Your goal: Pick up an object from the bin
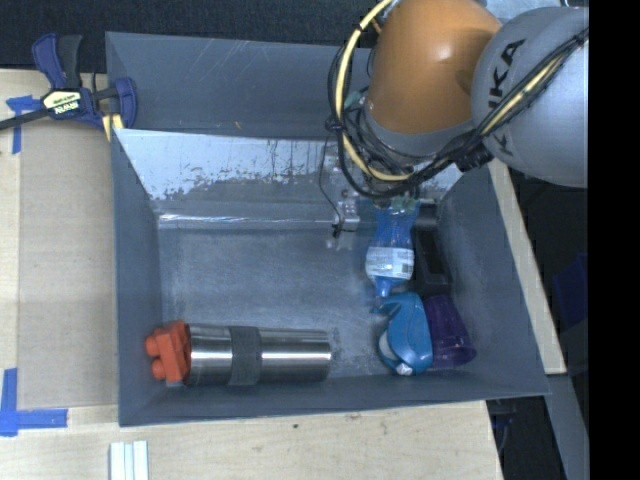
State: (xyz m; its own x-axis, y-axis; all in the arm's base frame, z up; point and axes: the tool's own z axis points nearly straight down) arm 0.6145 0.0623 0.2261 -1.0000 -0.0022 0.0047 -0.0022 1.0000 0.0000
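Orange wrist cover [425,58], pincer [385,213] over clear blue bottle [390,258]

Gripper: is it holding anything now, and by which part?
Cannot tell. The gripper sits over one end of the blue bottle near the right wall of the bin, but whether it grips it is hidden.

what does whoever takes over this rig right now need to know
Gripper: low in the right half of the bin, directly over the upper end of the clear plastic bottle. No hold is confirmed.
Things: the bottle lies lengthwise near the right wall. A blue and purple container lies at its lower end, in the near right corner. A steel flask with an orange cap lies on its side at the near left.
Done: nothing is lifted out.
Left: secure one thing, probably the bottle, and raise it clear.
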